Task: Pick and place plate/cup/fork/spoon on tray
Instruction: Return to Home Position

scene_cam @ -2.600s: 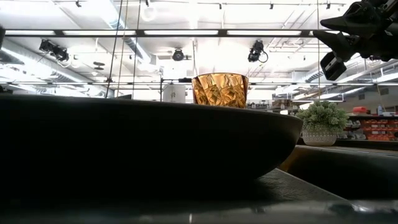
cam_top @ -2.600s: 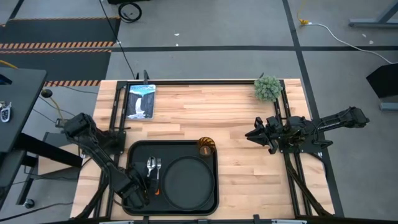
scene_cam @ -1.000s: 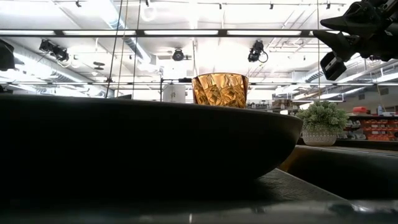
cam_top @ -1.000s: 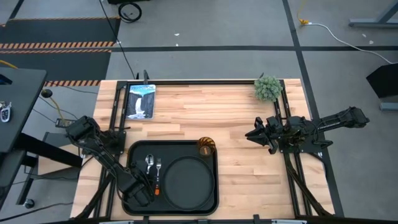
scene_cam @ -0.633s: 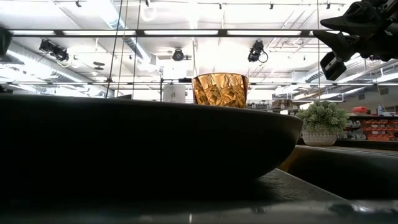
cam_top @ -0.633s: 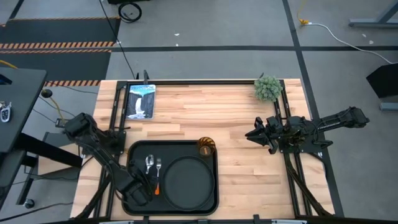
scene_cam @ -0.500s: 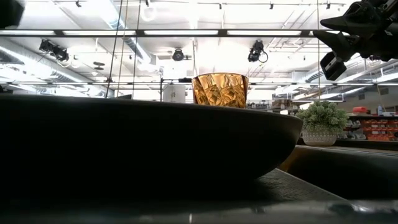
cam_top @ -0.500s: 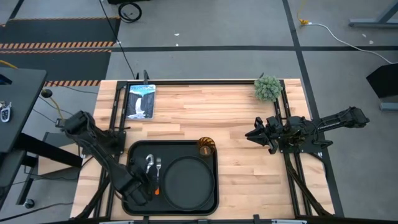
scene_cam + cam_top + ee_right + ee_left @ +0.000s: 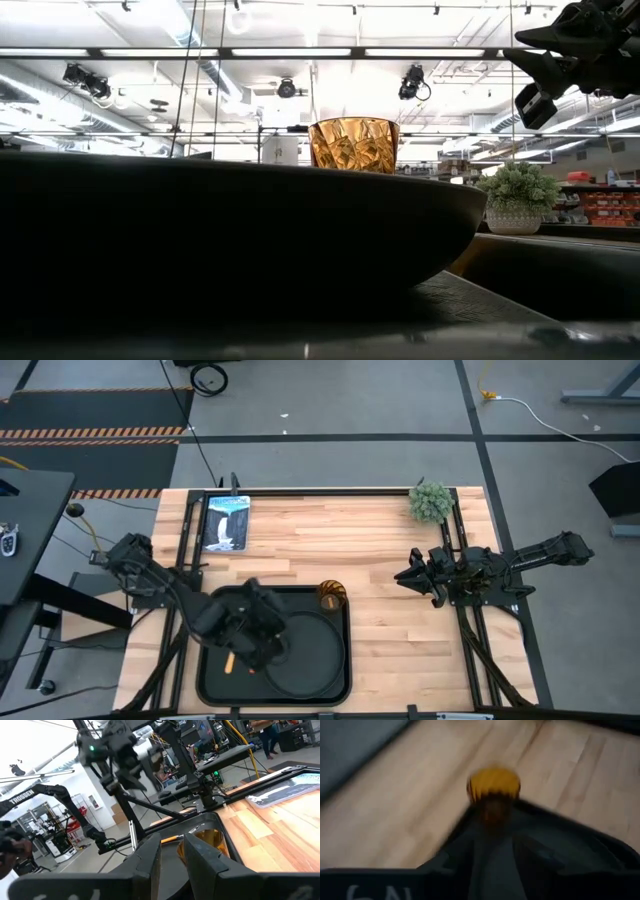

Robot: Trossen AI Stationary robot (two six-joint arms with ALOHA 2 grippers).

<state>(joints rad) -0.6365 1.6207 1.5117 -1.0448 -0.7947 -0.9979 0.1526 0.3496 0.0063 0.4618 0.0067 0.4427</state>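
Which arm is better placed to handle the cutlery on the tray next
Left. The left gripper is already over the tray, near the orange handle. The right gripper is off beside the table's right edge.

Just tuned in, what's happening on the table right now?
The left gripper is over the tray, above the spot between its left side and the plate, with an orange handle end showing beside it. The cup stands at the tray's far right corner. The left gripper holds nothing. The right gripper waits over the bare table's right side.
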